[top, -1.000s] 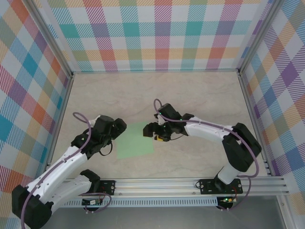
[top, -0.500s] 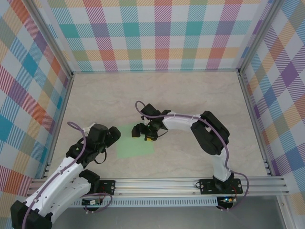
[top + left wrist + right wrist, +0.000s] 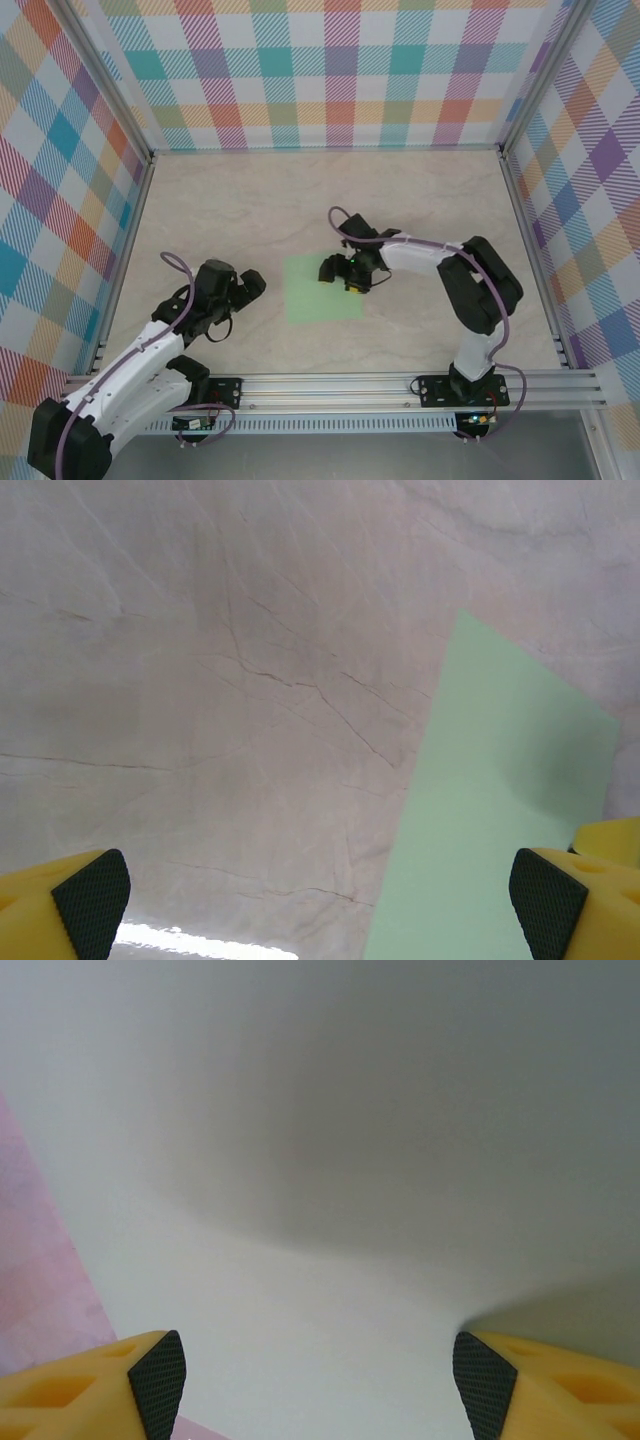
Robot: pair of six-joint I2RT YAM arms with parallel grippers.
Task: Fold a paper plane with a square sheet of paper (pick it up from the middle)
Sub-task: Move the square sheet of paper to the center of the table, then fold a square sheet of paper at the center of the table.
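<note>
Lying flat: the square sheet of paper, unfolded, on the marbled tabletop between the two arms.
Right gripper: over the sheet's far right part. In the wrist view its fingers are spread wide above pale paper with nothing held. Whether they touch the sheet cannot be told.
Left gripper: near the sheet's left edge but apart from it, jaws wide and empty. Its pads frame bare table and a corner of the sheet.
</note>
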